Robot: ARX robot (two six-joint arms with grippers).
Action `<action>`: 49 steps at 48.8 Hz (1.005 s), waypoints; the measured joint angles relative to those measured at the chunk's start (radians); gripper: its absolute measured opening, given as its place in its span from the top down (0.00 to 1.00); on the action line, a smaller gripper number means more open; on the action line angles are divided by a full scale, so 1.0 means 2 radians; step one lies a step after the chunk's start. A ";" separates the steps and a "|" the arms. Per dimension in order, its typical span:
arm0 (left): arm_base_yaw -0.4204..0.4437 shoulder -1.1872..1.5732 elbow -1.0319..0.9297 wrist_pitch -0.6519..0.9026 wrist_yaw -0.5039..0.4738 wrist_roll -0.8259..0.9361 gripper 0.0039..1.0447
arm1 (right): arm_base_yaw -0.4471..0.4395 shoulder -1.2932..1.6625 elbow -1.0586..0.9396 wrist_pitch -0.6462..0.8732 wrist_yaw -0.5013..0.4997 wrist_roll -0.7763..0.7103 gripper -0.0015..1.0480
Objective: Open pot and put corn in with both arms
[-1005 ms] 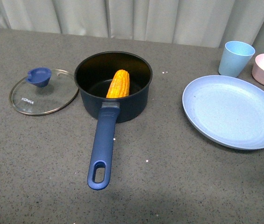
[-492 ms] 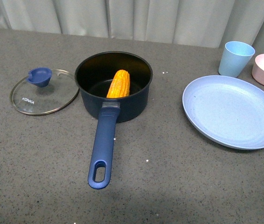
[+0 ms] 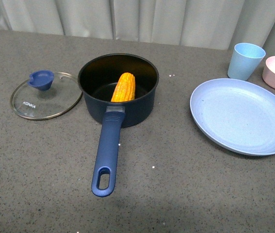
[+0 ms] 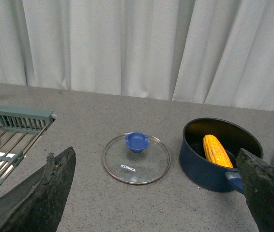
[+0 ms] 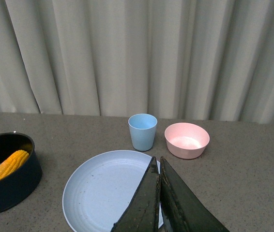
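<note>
Left pincer (image 4: 151,193) spread wide, right pincer (image 5: 159,203) closed, both empty; corn (image 3: 123,87) inside pot (image 3: 118,90), frame centre, lid (image 3: 45,95) off.

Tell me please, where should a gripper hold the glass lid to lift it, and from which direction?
Grip the blue knob of the glass lid from straight above. The lid lies flat on the table, knob up, so probably only the knob gives the fingers purchase.
</note>
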State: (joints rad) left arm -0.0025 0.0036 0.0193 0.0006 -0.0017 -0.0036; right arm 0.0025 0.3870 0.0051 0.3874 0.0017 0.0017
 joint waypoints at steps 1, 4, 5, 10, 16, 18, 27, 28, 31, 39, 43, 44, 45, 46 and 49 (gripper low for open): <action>0.000 0.000 0.000 0.000 0.000 0.000 0.06 | 0.000 -0.002 0.000 -0.002 0.000 0.000 0.99; 0.000 0.000 0.000 0.000 0.000 0.000 0.06 | 0.000 -0.014 0.000 -0.013 0.000 0.000 0.99; 0.000 0.000 0.000 0.000 0.000 0.000 0.06 | 0.000 -0.018 0.000 -0.017 0.000 0.000 0.99; 0.000 0.000 0.000 0.000 0.000 0.000 0.06 | 0.000 -0.035 0.000 -0.034 0.000 0.000 0.99; 0.000 0.000 0.000 0.000 0.000 0.000 0.06 | 0.000 -0.060 0.000 -0.058 0.000 0.000 0.99; 0.000 0.000 0.000 0.000 0.000 0.000 0.06 | 0.000 -0.068 0.000 -0.066 0.000 0.000 0.99; 0.000 0.000 0.000 0.000 0.000 0.000 0.06 | 0.000 -0.098 0.000 -0.096 0.000 0.000 0.99; 0.000 0.000 0.000 0.000 0.000 0.000 0.06 | 0.000 -0.101 0.000 -0.099 0.000 0.000 0.99; 0.000 0.000 0.000 0.000 0.000 0.000 0.06 | 0.000 -0.118 0.000 -0.117 0.000 0.000 0.99; 0.000 0.000 0.000 0.000 0.000 0.000 0.06 | 0.000 -0.191 0.000 -0.192 -0.001 0.000 0.99; 0.000 0.000 0.000 0.000 0.000 0.000 0.06 | 0.000 -0.191 0.000 -0.193 -0.001 -0.001 0.95; 0.000 0.000 0.000 0.000 0.000 0.000 0.06 | 0.000 -0.191 0.000 -0.193 -0.001 -0.001 0.90; 0.000 0.000 0.000 0.000 0.000 0.000 0.06 | 0.000 -0.191 0.000 -0.193 -0.001 -0.001 0.86; 0.000 0.000 0.000 0.000 0.000 0.000 0.06 | 0.000 -0.191 0.000 -0.193 -0.001 -0.001 0.83; 0.000 0.000 0.000 0.000 0.000 0.000 0.06 | 0.000 -0.191 0.000 -0.193 -0.002 -0.001 0.74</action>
State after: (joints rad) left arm -0.0025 0.0032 0.0193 0.0006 -0.0021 -0.0036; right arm 0.0025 0.0044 0.0055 0.0017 -0.0013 -0.0002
